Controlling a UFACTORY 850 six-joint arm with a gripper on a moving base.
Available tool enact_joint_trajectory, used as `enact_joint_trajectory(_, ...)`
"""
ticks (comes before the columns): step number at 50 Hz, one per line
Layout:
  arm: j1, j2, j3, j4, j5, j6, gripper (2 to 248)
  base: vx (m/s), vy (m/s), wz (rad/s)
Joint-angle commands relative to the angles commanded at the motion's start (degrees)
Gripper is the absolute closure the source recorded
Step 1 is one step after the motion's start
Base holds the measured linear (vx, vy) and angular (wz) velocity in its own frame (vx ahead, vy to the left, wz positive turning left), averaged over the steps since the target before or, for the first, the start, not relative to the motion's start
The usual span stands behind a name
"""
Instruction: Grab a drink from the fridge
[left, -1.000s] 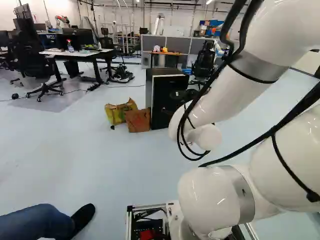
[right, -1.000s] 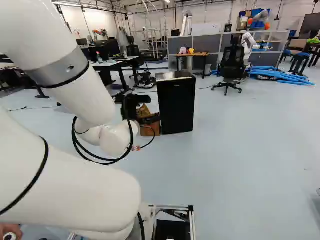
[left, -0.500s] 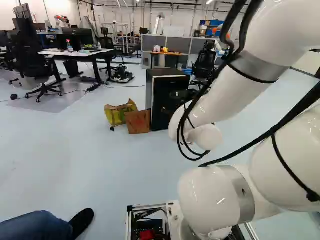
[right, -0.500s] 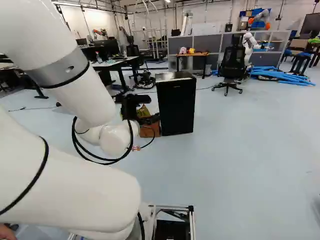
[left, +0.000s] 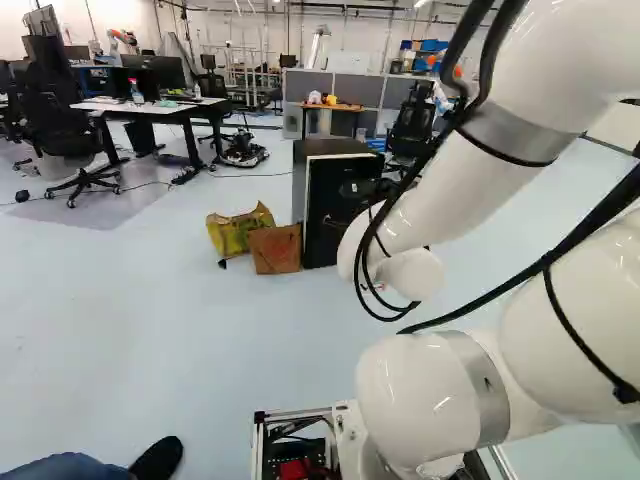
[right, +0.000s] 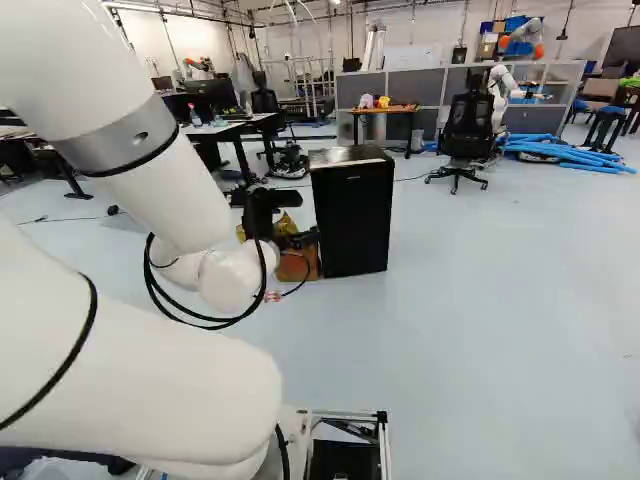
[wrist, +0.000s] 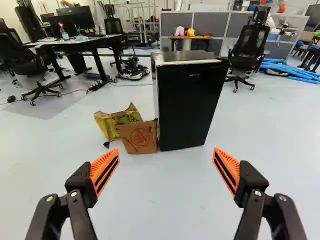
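1. Fridge (wrist: 187, 56) stands on the floor (wrist: 165, 210) ahead of the gripper (wrist: 166, 152), well beyond its fingertips; its black door (wrist: 190, 110) looks shut.
2. No drink shows; presumably it is inside, out of the gripper's reach until the door opens.
3. The gripper is spread wide and empty, orange pads (wrist: 104, 172) facing each other.
4. The door's front looks flat and smooth, so pads would probably slip there; an exposed edge seems the better hold. Expect stiff resistance from its seal, then an easier swing.
5. Beside the fridge, ahead of the gripper, the brown bag (wrist: 140, 137) and yellow bag (wrist: 116, 122) look light and soft, easily snagged.
6. A can or bottle would likely be slick and dentable: clasp mid-body, gently.
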Motion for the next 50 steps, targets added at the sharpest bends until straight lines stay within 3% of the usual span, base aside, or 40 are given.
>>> enact_joint_trajectory(33,0.0,0.0,0.0,0.0,0.0,0.0,3,0.129,0.000,0.004)
enact_joint_trajectory(50,0.0,0.0,0.0,0.0,0.0,0.0,3,0.134,-0.046,0.010)
